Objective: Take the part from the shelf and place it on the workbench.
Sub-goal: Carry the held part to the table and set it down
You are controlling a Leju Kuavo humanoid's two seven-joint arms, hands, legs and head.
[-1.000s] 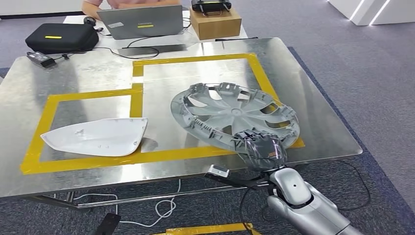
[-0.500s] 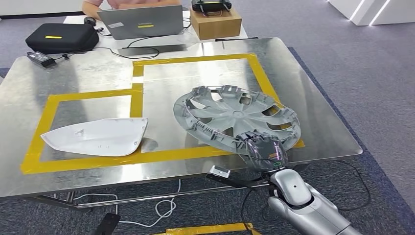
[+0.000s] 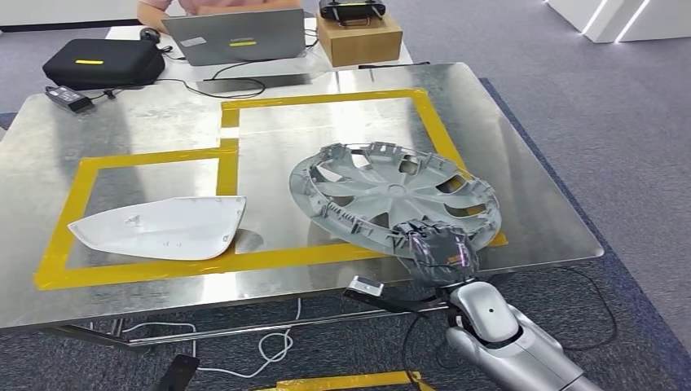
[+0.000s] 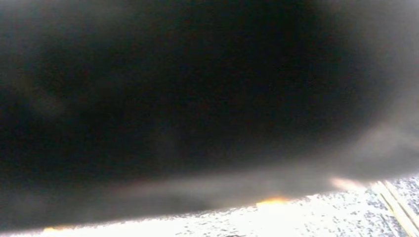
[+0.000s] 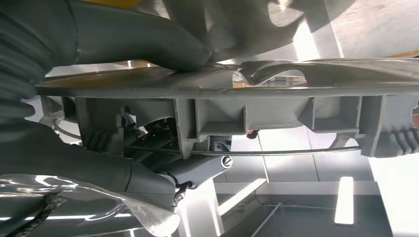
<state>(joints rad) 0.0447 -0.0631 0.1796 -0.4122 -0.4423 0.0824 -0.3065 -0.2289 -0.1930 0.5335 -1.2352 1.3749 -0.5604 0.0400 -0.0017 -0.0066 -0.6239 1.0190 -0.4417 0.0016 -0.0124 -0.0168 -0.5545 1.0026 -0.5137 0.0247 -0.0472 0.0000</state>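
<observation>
Placement is the step in hand, we judge. The wheel cover (image 3: pixel 393 195) lies tilted toward the surface's (image 3: pixel 147 122) right front corner, over the yellow tape (image 3: pixel 228 155), its near rim gripped by our right hand (image 3: pixel 432 248), fingers above and thumb (image 5: pixel 148 173) beneath. We should lower the near rim until it rests flat, then loosen the fingers and draw straight back, clear of the white mirror shell (image 3: pixel 163 228) well apart at the front left.
</observation>
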